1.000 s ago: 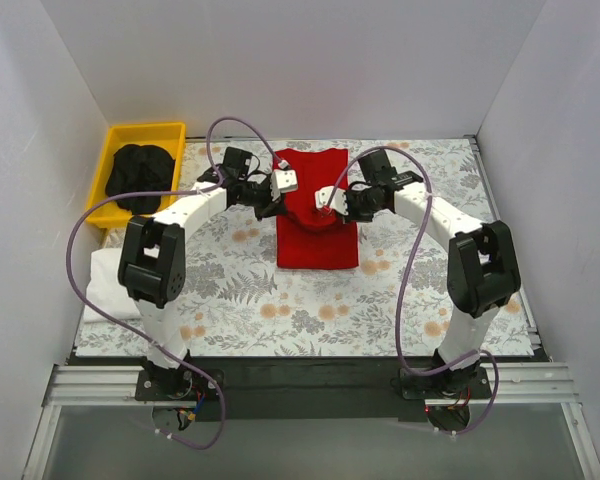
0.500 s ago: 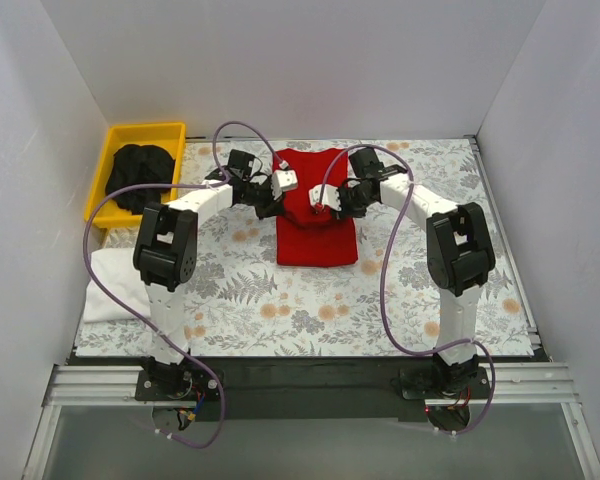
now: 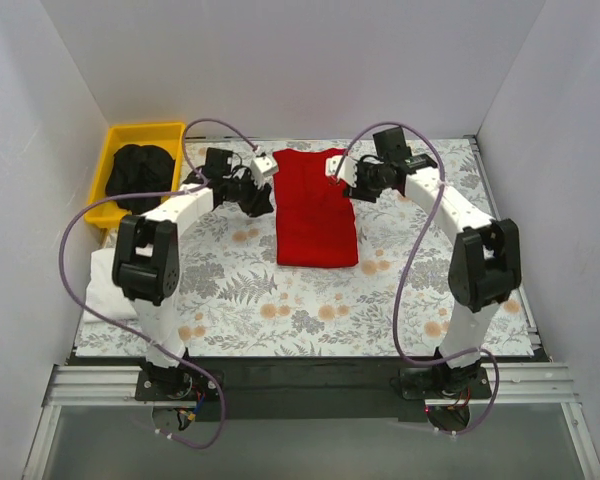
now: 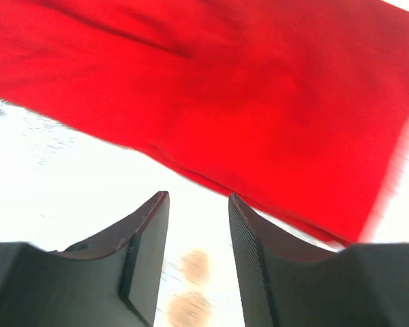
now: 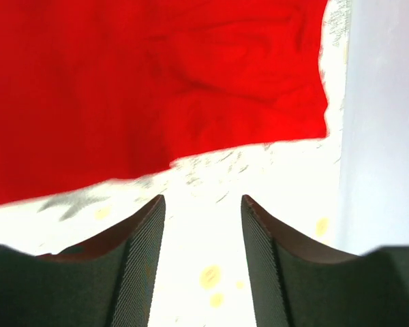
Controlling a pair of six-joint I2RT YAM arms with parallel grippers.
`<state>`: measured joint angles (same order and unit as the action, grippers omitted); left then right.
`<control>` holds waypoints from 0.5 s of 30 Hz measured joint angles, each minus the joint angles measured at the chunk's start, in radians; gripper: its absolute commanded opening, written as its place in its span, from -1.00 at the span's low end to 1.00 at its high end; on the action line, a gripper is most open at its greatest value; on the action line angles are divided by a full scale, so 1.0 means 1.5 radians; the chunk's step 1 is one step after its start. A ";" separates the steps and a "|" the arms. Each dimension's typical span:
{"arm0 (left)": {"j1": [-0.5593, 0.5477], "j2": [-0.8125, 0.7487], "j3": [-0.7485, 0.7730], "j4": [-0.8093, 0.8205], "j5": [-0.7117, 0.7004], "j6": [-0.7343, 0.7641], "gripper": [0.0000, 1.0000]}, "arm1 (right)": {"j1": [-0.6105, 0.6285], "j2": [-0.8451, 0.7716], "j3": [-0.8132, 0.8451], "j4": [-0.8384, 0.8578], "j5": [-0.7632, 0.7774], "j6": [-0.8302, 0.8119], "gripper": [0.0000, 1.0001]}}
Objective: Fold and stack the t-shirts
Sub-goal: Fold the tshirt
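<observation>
Both arms are out about halfway along the red t-shirt [image 3: 316, 215], one on each side of it, and nobody has hold of anything. The left fingers [image 4: 144, 235] are spread apart, with just bare cover between them and the shirt's left edge right ahead. It's the same on the other side: the right fingers [image 5: 142, 238] are spread and empty, pointing at the middle of the cloth's right edge.

The shirt lies in the middle of the desk [image 3: 280, 300] on the floral cover, narrowed into a long strip running away from the arm bases. No sleeves poke out, so the side folds look done. That makes this, by my reading, the start of the crosswise fold.

The next move calls for both sets of fingers to drop onto the two far corners and pinch through every layer. Then they should lift together and carry that end toward the near hem at an even pace, or the strip will skew.

The cloth is bright red, soft and faintly creased, flat with fairly straight edges. The far right corner is a little rumpled.

Two more wait their turn. The black t-shirt [image 3: 140, 172] is heaped in the yellow bin [image 3: 145, 128] at the far left, and the white t-shirt [image 3: 105, 285] lies at the left edge of the desk, behind the left arm.
</observation>
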<state>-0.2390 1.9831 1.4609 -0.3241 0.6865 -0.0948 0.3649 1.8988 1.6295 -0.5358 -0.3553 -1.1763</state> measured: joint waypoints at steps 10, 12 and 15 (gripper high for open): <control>-0.117 -0.234 -0.308 0.061 0.035 0.154 -0.06 | 0.073 -0.193 -0.301 -0.001 -0.033 -0.011 0.21; -0.130 -0.224 -0.331 0.071 0.030 0.182 -0.06 | 0.095 -0.181 -0.330 0.006 -0.029 -0.009 0.21; -0.140 -0.206 -0.347 0.084 0.020 0.212 -0.06 | 0.105 -0.157 -0.347 0.021 -0.021 -0.006 0.21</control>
<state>-0.4484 1.6737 0.9401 -0.1974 0.7162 0.2234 0.5228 1.6627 1.1084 -0.5049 -0.3874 -1.1851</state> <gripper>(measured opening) 0.468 0.604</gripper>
